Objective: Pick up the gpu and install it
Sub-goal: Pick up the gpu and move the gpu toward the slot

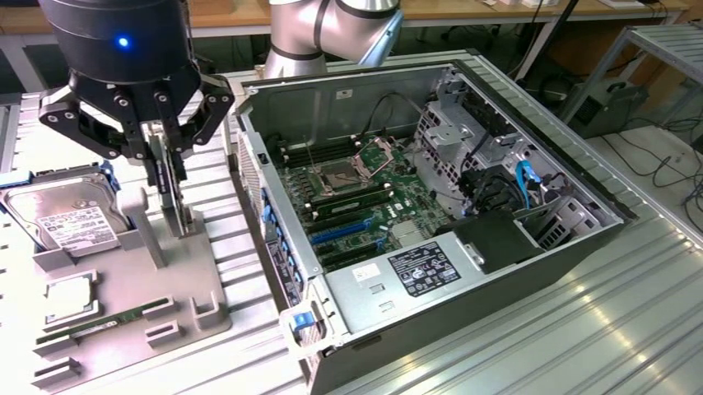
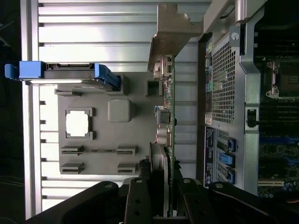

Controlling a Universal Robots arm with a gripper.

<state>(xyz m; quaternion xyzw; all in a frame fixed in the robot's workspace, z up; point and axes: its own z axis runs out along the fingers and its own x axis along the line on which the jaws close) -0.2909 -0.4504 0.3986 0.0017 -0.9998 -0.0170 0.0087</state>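
Observation:
The gpu (image 1: 176, 206) stands on edge, a thin dark card, over the grey parts holder (image 1: 165, 271) at the exterior view's left. My gripper (image 1: 165, 169) comes down from above and is shut on the card's upper edge. In the wrist view the gpu (image 2: 169, 116) runs away from my gripper (image 2: 163, 184), green board edge-on, with its silver bracket (image 2: 170, 32) at the far end. I cannot tell whether its lower edge is free of the holder. The open computer case (image 1: 439, 206) lies beside it, with the motherboard (image 1: 351, 197) and blue slots (image 1: 341, 234) exposed.
On the holder sit a hard drive (image 1: 66, 218) with a white label, a square processor (image 1: 68, 296) and a narrow green RAM stick (image 1: 104, 321). The case's rear panel (image 2: 229, 93) is close beside the card. Cables and a drive cage (image 1: 495, 164) crowd the case's far side.

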